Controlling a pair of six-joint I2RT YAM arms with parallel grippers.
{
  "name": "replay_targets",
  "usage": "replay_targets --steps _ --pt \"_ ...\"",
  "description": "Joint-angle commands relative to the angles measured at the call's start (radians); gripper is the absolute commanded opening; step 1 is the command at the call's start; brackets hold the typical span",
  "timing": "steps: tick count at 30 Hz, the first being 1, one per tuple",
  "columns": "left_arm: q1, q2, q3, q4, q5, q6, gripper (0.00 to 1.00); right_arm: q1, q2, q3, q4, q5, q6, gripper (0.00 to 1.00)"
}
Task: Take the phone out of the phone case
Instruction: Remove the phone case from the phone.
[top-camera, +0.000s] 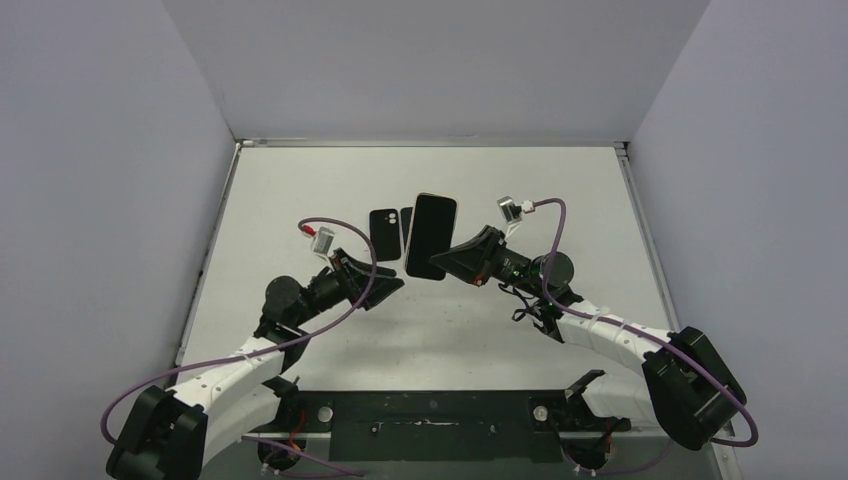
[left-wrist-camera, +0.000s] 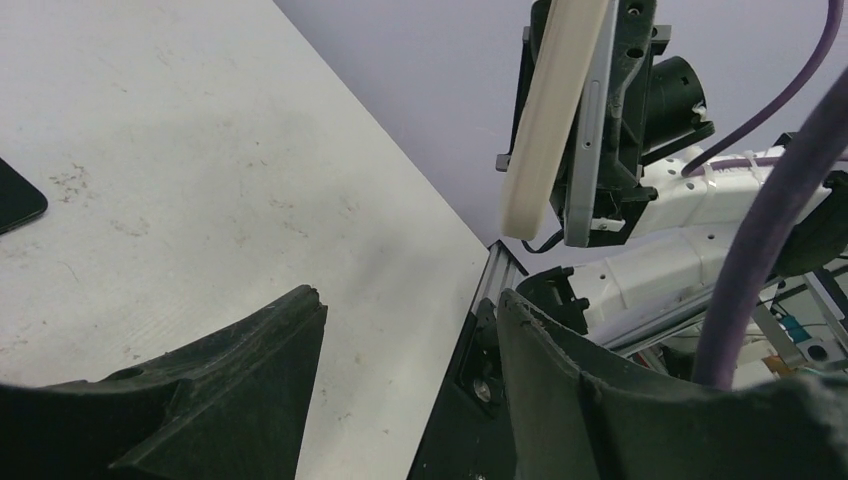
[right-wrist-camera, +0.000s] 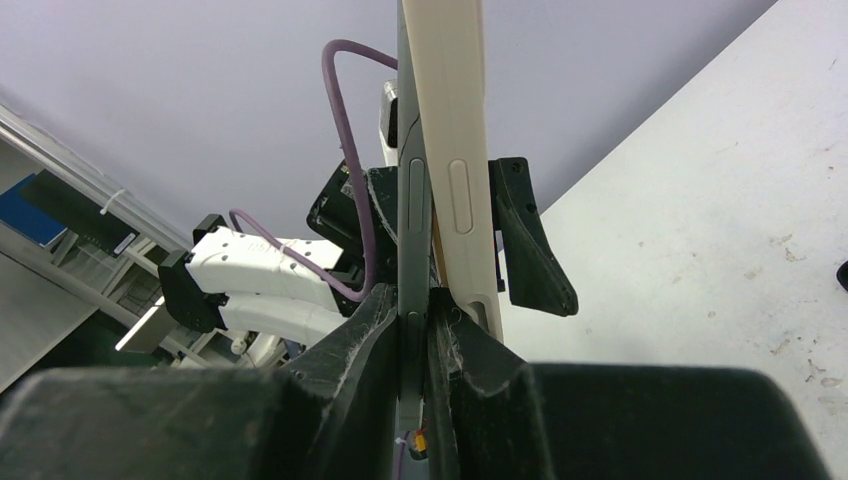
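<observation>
Soft, even overhead light washes the pale surface (top-camera: 300, 200), casting only faint shadows under the arms. In the wrist views, the left pincer (left-wrist-camera: 410, 300) and right pincer (right-wrist-camera: 415, 300) loom dark and slightly soft up close.

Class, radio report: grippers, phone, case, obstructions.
Left gripper open, empty. Right gripper shut on phone. Case partway off. Two dark flat items on table below.

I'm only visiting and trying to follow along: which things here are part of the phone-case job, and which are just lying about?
Part of the job:
- phone
- cream phone case, partly peeled off it
- right tool, clamping the phone
- left tool, open

Just lying about:
- black phone-shaped slab on the table
</observation>
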Motion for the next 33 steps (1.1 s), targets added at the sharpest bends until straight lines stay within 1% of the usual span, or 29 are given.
replay_targets --steps 1,9,21,26,33 --pt "0.004 0.024 0.069 0.095 0.090 0.030 0.61 -0.004 -0.033 0.027 0.102 -0.001 -0.009 0.00" --pt "-0.012 0.085 0.109 0.147 0.104 0.020 0.62 0.008 -0.022 0.033 0.113 -0.012 -0.001 0.00" --pt "-0.025 0.132 0.154 0.165 0.096 0.009 0.61 0.025 -0.010 0.049 0.119 -0.040 -0.005 0.00" --pt "-0.027 0.157 0.169 0.194 0.111 -0.011 0.59 0.039 0.002 0.056 0.118 -0.065 -0.011 0.00" --pt "-0.027 0.170 0.187 0.235 0.141 -0.040 0.52 0.062 0.013 0.069 0.071 -0.103 -0.040 0.00"
